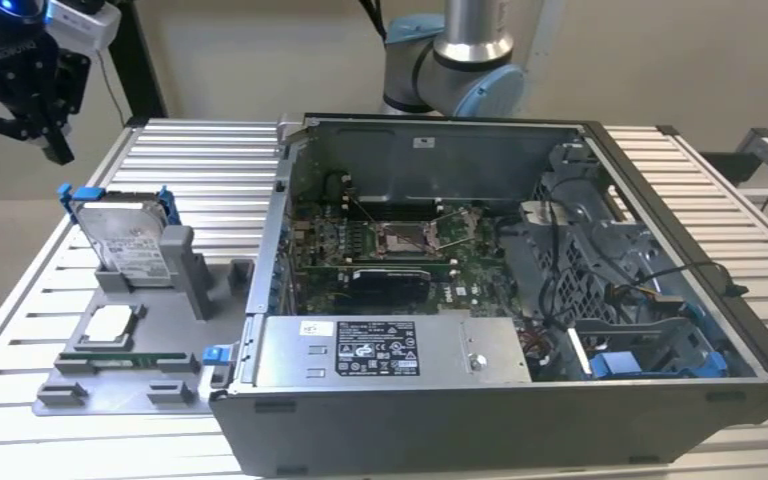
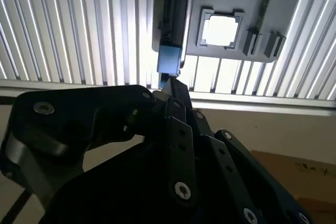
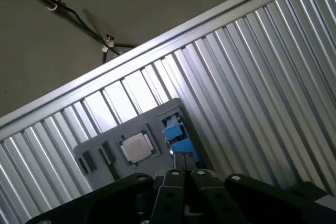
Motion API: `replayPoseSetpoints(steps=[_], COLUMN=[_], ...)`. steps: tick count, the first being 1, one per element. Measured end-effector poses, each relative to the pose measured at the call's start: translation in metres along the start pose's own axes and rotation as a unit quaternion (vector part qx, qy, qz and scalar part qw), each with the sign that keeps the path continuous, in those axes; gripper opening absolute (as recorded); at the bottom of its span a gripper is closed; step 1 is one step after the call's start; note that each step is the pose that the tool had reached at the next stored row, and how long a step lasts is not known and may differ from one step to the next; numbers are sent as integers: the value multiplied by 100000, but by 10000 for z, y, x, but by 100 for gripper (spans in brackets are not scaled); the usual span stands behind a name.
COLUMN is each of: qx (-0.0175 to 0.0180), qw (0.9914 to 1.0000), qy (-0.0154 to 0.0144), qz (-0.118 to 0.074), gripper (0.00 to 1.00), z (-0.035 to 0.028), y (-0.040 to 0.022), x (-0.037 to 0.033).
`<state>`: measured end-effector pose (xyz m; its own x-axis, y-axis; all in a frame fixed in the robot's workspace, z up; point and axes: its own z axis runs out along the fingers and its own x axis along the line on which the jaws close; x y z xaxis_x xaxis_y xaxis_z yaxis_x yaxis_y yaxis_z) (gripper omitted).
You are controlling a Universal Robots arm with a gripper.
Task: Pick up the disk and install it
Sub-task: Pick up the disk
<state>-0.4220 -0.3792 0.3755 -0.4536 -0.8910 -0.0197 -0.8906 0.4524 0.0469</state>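
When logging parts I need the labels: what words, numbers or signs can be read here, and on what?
Nothing can be quoted.
White label on the disk: print is there, too small to read.
White sticker on the power-supply box: dark print and symbols, too small to read.
Small white sticker on the back wall of the computer case: too small to read.
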Motion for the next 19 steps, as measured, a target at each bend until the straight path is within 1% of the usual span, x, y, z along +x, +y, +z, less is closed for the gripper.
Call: replayPoseSetpoints(steps=[2,4,7,9,12,15,17,19], qx=[47,139,336,525,897,1356,1668,1981], qw=[99983,99935,99805,99681,99457,99191,98982,98741], qy=[88,219,470,640,941,1270,1498,1686], qz=[-1817,-3582,-6209,-7944,-10325,-12556,-14057,-15602], gripper=[0,0,0,0,0,0,0,0], z=[0,1,1,2,4,8,10,13], y=[0,0,0,0,0,0,0,-1], x=[0,0,0,0,0,0,0,0])
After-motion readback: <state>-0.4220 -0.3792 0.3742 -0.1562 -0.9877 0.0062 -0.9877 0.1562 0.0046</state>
